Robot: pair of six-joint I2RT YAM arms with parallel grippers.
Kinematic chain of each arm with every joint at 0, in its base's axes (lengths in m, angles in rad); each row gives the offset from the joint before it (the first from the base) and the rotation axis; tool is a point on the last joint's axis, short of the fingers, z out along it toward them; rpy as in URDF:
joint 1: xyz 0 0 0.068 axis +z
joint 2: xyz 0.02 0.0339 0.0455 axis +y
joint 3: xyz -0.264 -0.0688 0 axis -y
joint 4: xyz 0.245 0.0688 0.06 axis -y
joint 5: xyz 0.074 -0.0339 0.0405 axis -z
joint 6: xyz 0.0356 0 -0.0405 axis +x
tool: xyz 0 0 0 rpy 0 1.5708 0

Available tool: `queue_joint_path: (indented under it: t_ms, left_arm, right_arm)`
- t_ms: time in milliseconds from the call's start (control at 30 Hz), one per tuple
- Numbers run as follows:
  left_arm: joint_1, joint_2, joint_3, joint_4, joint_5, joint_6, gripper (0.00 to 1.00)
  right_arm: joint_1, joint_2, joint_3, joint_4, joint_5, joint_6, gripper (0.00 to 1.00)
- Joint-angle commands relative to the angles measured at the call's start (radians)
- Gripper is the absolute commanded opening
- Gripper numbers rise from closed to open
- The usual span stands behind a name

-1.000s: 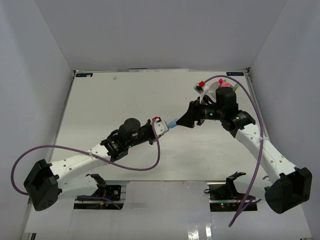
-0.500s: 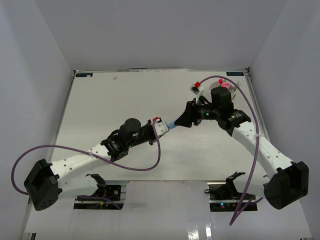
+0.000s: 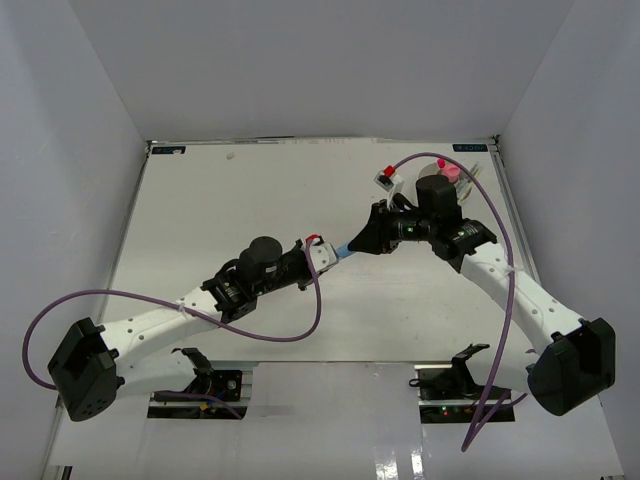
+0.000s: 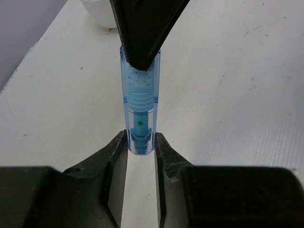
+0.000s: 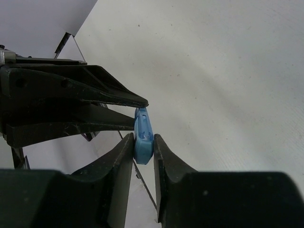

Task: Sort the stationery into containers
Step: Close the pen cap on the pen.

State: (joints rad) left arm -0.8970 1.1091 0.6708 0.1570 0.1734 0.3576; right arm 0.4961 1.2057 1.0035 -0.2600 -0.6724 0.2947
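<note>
A handover is judged to be under way above the counter (image 3: 220,210). The white tub (image 4: 97,14) stands on it beyond both hands, well apart from them. The left hand (image 4: 141,142) is closed narrowly on one end of the blue pen (image 4: 140,95), and the right hand (image 5: 142,147) is clamped on the other end, so the pen is bridged between them, off the counter. If the left hand were opened before the right grip is firm, the pen could be dropped. If the hands were drawn apart while both are clamped, it could be bent or tugged loose.
</note>
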Motion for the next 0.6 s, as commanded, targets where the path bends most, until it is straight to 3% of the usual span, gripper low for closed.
queue_joint_path:
  t_ms: [0, 133, 567]
  left_arm:
    - [-0.005, -0.008, 0.044, 0.001, 0.026, -0.002, 0.3]
    - [-0.005, -0.005, 0.047, 0.0, 0.038, -0.005, 0.3]
    - [-0.006, -0.003, 0.055, -0.001, 0.064, -0.016, 0.26]
  right_arm:
    - [0.012, 0.005, 0.004, 0.019, 0.008, 0.001, 0.25]
    - [0.027, 0.006, 0.006, 0.016, 0.017, 0.003, 0.17]
    - [0.082, 0.035, 0.0, -0.002, 0.062, 0.004, 0.13]
